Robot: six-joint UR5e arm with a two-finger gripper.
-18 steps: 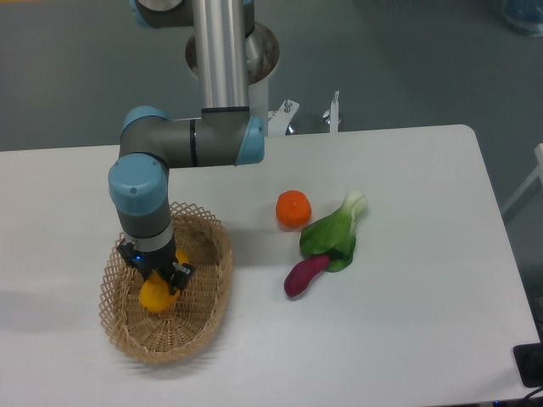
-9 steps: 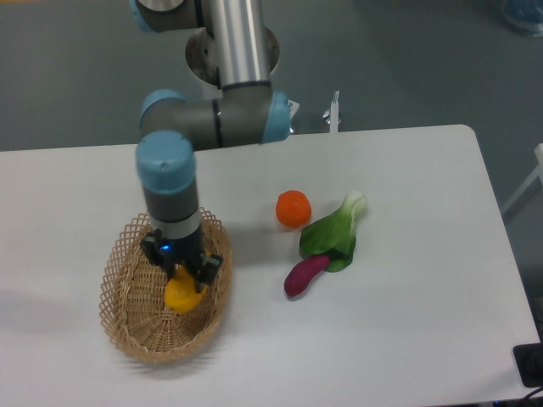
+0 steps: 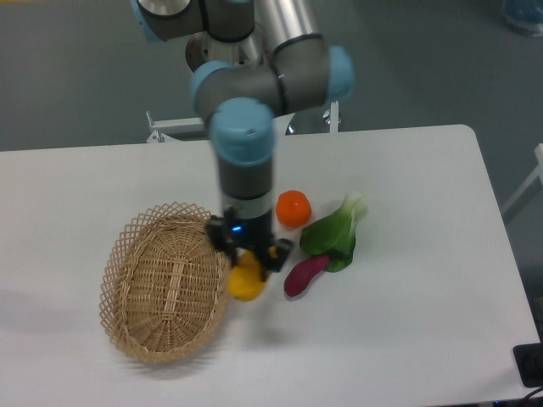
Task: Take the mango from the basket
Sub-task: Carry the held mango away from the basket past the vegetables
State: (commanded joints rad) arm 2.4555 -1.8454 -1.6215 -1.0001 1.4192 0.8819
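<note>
My gripper (image 3: 249, 257) is shut on the yellow-orange mango (image 3: 246, 281) and holds it in the air just right of the basket's right rim. The mango hangs below the fingers, over the white table. The woven tan wicker basket (image 3: 166, 283) sits at the left of the table and has nothing in it. The arm's wrist stands upright above the mango.
A round orange fruit (image 3: 293, 209) lies right of the gripper. A green leafy vegetable (image 3: 333, 233) and a small purple eggplant (image 3: 305, 275) lie further right, the eggplant close to the mango. The table's right edge is far off.
The gripper has lifted the mango out of the basket and carried it to the right, past the basket's rim. The basket is now empty.
</note>
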